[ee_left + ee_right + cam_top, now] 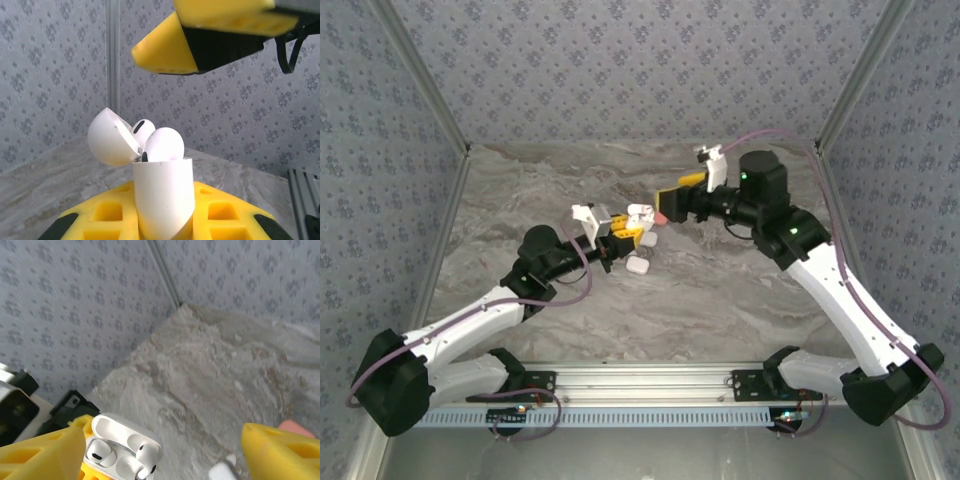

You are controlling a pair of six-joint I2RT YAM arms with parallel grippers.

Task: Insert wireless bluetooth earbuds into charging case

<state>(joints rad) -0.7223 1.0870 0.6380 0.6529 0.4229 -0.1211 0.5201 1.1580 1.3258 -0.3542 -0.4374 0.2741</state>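
My left gripper is shut on the white charging case, holding it upright with its lid hinged open to the left. Two white earbuds sit in the case: one by the lid, the other with its head well above the rim. The right wrist view looks down on the same case, with one earbud seated and the other tilted in its slot. My right gripper hangs open just above the case, nothing between its yellow fingers. From above, both grippers meet mid-table.
A second closed white case lies on the marble table just in front of the grippers. A small pink object lies beside my right finger. Patterned walls close off the back and both sides.
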